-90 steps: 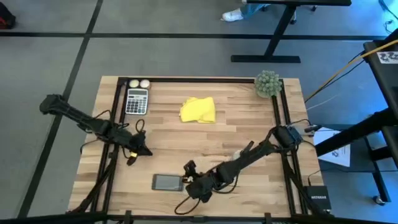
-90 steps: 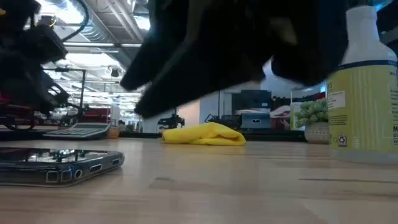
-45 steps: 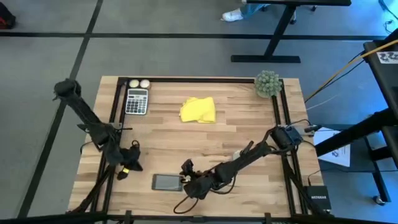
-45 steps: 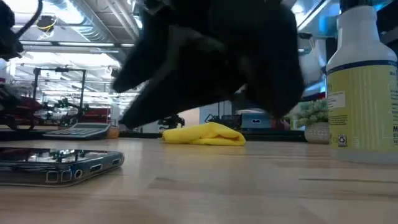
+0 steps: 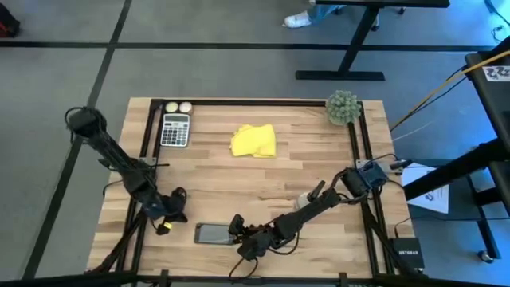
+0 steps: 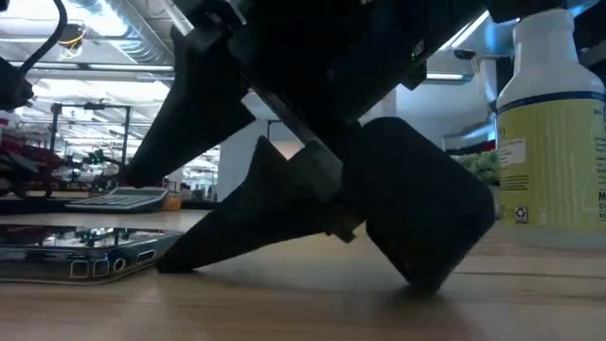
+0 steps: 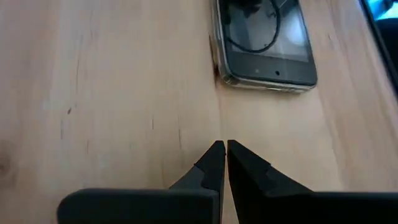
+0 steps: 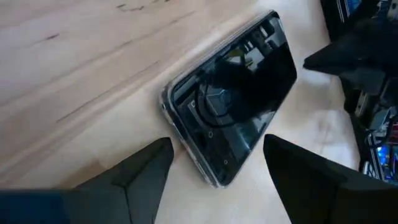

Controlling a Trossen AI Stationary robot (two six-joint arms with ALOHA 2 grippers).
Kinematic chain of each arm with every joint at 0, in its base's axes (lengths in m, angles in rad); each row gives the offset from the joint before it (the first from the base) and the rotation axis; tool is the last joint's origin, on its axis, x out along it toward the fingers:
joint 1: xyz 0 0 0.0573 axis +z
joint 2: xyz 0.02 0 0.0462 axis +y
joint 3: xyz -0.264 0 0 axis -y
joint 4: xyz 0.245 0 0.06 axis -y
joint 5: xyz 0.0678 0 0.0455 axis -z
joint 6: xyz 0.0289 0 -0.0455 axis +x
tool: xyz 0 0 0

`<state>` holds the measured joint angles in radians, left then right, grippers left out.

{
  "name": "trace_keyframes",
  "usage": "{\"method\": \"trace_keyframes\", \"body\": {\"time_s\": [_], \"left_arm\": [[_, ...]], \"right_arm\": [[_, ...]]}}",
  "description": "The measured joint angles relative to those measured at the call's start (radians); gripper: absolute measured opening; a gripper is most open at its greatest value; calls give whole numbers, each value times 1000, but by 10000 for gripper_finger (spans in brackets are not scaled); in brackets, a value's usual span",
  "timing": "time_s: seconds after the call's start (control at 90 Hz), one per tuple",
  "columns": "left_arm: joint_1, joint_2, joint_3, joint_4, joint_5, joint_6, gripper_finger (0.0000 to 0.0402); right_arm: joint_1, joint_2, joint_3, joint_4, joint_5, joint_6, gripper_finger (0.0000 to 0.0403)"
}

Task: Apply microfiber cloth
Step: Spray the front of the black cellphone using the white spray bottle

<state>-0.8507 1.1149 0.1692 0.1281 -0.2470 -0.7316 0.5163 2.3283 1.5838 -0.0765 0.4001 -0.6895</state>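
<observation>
- I see the right gripper [image 8: 214, 165] low at the near bench [image 5: 319, 159] edge, fingers spread wide beside the smartphone [image 5: 213, 233] (nothing between them).
- Left gripper [image 7: 222, 163] pinched together, empty, just left of the smartphone.
- Microfiber cloth [image 5: 254, 140] lies well apart, toward the far side, right of the calculator [image 5: 175, 129].

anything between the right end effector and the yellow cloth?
Nothing: in the high view only bare tabletop lies between the right end effector, open at the phone, and the cloth.

Even overhead light; the smartphone [image 8: 233, 121] screen just ahead of the right gripper [image 8: 217, 163] shows glare, perhaps ceiling lamps.
</observation>
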Motion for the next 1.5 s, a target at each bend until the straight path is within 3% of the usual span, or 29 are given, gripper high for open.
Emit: {"method": "trace_keyframes", "body": {"time_s": [0.344,0.556,0.722,0.978,1.267,1.5], "left_arm": [[105,203,31,203,190,64,0],[104,332,141,198,216,185,0],[118,417,196,214,225,190,0],[171,447,216,220,243,189,0],[177,449,216,238,220,189,0],[178,448,213,255,219,189,0]], "right_arm": [[-4,6,1,2,-4,1,248],[-12,6,0,9,-22,4,248],[-14,6,0,12,-26,8,248],[-13,7,-1,26,-35,7,243],[24,10,-2,67,8,19,145],[34,14,18,87,130,255,43]]}}
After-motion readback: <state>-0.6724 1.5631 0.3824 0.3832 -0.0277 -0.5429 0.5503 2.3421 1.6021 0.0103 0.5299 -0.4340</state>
